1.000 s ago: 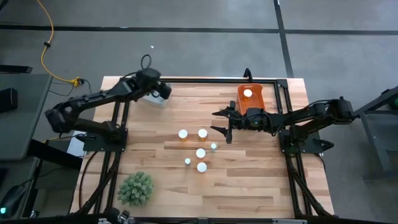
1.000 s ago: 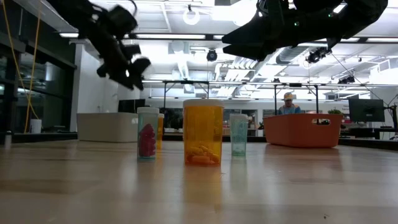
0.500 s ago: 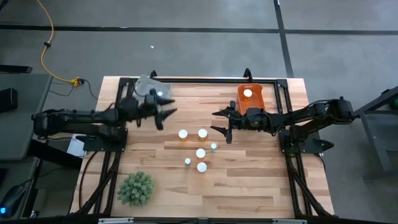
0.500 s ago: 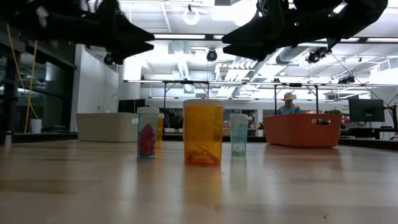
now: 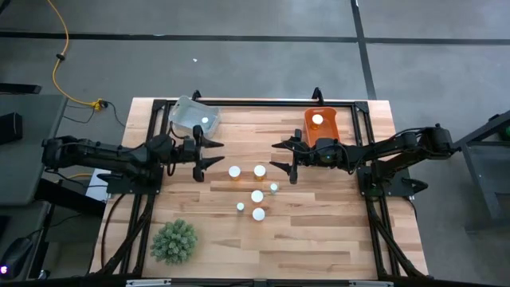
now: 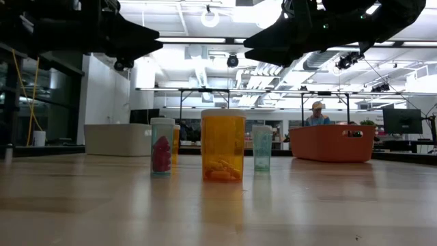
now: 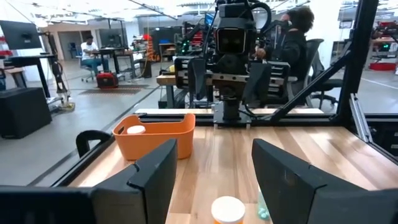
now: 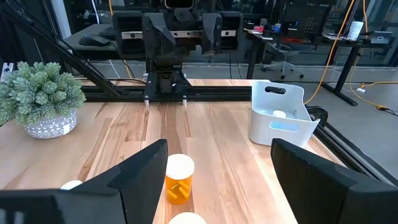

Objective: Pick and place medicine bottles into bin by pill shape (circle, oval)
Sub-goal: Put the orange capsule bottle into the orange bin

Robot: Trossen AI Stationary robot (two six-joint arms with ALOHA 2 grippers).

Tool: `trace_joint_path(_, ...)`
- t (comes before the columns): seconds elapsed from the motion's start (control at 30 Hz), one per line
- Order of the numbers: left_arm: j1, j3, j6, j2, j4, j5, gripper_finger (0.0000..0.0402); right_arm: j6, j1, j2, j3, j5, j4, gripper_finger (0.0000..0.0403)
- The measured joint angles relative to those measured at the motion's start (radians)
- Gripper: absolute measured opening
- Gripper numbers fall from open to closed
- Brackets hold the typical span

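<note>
Several small amber bottles with white caps stand upright in a cluster at the table's middle (image 5: pixel 256 196); in the low view a large one (image 6: pixel 222 145) stands in front. My left gripper (image 5: pixel 209 153) is open and empty, level, just left of the cluster; the nearest cap (image 7: pixel 227 208) shows between its fingers. My right gripper (image 5: pixel 283 159) is open and empty, right of the cluster, facing a bottle (image 8: pixel 179 177). One bottle is in the white bin (image 5: pixel 204 120), and one is in the orange bin (image 5: pixel 317 119).
The white bin (image 5: pixel 194 115) stands at the far left of the table and the orange bin (image 5: pixel 321 127) at the far right. A green spiky plant ball (image 5: pixel 174 241) sits at the near left corner. A black frame runs along the table's edges.
My left gripper has come away from above the white bin toward the table's near edge and the bottle cluster, rising a little and turning level. The white bin with a bottle inside now shows uncovered. My right arm has kept still.
</note>
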Motion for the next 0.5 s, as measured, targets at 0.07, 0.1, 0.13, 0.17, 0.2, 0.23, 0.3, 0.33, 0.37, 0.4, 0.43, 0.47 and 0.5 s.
trace_joint_path(0.07,0.000,0.000,0.006,0.000,0.000,-0.005,0.0198,0.000,0.000,0.000,0.000,0.000,0.000,0.0279)
trace_joint_path(0.1,0.000,0.000,0.006,0.000,0.000,-0.006,0.0198,0.000,0.000,0.000,0.000,0.000,0.000,0.0279)
trace_joint_path(0.13,0.000,0.000,0.006,0.000,0.000,-0.006,0.0198,0.000,0.000,0.000,0.000,0.000,-0.001,0.0279)
trace_joint_path(0.17,0.000,0.000,0.006,0.000,0.000,-0.007,0.0198,0.002,0.000,0.000,0.000,0.000,-0.003,0.0279)
trace_joint_path(0.2,0.000,0.000,0.006,0.000,0.000,-0.006,0.0198,0.005,0.000,0.000,0.000,0.000,-0.007,0.0279)
trace_joint_path(0.23,0.000,0.000,0.006,0.000,-0.001,-0.006,0.0198,0.009,0.000,0.000,0.000,0.000,-0.014,0.0279)
trace_joint_path(0.3,0.000,0.000,0.006,0.000,-0.001,-0.006,0.0198,0.011,0.000,0.000,0.000,0.000,-0.024,0.0279)
trace_joint_path(0.33,0.000,0.000,0.006,0.000,-0.001,-0.006,0.0198,0.011,0.000,0.000,0.000,0.000,-0.026,0.0279)
trace_joint_path(0.37,0.000,0.000,0.006,0.000,-0.001,-0.007,0.0198,0.011,0.000,0.000,0.000,0.000,-0.027,0.0279)
trace_joint_path(0.4,0.000,0.000,0.006,0.000,-0.001,-0.006,0.0198,0.011,0.000,0.000,0.000,0.000,-0.029,0.0279)
trace_joint_path(0.43,0.000,0.000,0.006,0.000,-0.001,-0.007,0.0198,0.011,0.000,0.000,0.000,0.000,-0.029,0.0279)
trace_joint_path(0.47,0.000,0.000,0.006,0.000,-0.001,-0.007,0.0198,0.011,0.000,0.000,0.000,0.000,-0.030,0.0279)
trace_joint_path(0.5,0.000,0.000,0.006,0.000,-0.001,-0.007,0.0198,0.011,0.000,0.000,0.000,0.000,-0.029,0.0279)
